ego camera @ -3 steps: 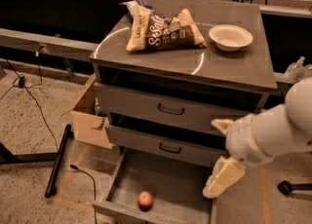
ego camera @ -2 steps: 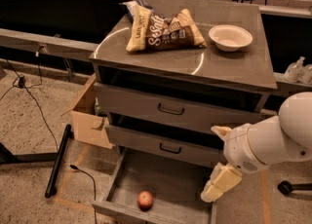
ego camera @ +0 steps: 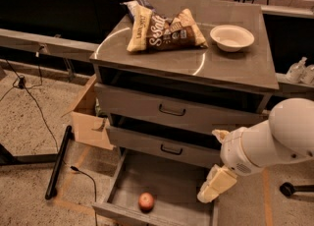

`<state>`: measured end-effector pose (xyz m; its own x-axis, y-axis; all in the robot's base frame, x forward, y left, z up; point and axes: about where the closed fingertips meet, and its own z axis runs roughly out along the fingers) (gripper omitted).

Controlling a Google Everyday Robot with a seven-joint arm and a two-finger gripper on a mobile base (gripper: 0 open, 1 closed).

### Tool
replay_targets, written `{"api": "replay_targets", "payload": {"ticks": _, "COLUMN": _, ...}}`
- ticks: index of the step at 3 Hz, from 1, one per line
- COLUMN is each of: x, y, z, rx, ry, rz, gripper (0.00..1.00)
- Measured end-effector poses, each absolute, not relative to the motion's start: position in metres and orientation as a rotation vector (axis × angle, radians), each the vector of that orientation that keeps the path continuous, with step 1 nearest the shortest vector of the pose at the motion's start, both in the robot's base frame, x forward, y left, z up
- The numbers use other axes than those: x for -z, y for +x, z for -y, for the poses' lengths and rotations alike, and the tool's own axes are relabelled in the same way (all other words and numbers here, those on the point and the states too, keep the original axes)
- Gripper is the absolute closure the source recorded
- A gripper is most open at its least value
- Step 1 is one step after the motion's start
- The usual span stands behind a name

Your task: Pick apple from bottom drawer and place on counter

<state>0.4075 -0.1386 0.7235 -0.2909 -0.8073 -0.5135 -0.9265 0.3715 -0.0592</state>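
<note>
The apple [ego camera: 145, 201] is small, round and red-orange. It lies on the floor of the open bottom drawer [ego camera: 167, 183], near its front edge and left of centre. My gripper [ego camera: 216, 185] hangs at the end of the white arm over the drawer's right side, to the right of the apple and apart from it. The grey counter [ego camera: 230, 65] tops the cabinet above, with a faint arc mark on it.
Two snack bags [ego camera: 164, 31] and a white bowl [ego camera: 231, 37] sit on the counter. The two upper drawers [ego camera: 171, 109] are pulled slightly out. An open cardboard box [ego camera: 88, 117] stands left of the cabinet. Cables and a dark bar [ego camera: 58, 161] lie on the floor.
My arm and gripper have dropped lower and a little left, towards the bottom drawer's right side. The apple has not moved.
</note>
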Motion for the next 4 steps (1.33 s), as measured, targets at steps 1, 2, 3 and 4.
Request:
{"api": "replay_targets", "payload": {"ticks": 1, "x": -0.656, "y": 0.398, "z": 0.126, "rx": -0.409, "ry": -1.437, "rz": -2.235, "gripper": 0.0}}
{"api": "replay_targets", "payload": {"ticks": 2, "x": -0.572, "y": 0.41, "z": 0.107, "rx": -0.452, "ry": -1.484, "rz": -2.159, "gripper": 0.0}}
{"api": "replay_targets", "payload": {"ticks": 3, "x": -0.511, "y": 0.455, "z": 0.098, "rx": -0.423, "ry": -1.444, "rz": -2.082, "gripper": 0.0}}
{"api": "replay_targets", "payload": {"ticks": 4, "x": -0.434, "y": 0.504, "z": 0.096, "rx": -0.408, "ry": -1.32, "rz": -2.129, "gripper": 0.0}}
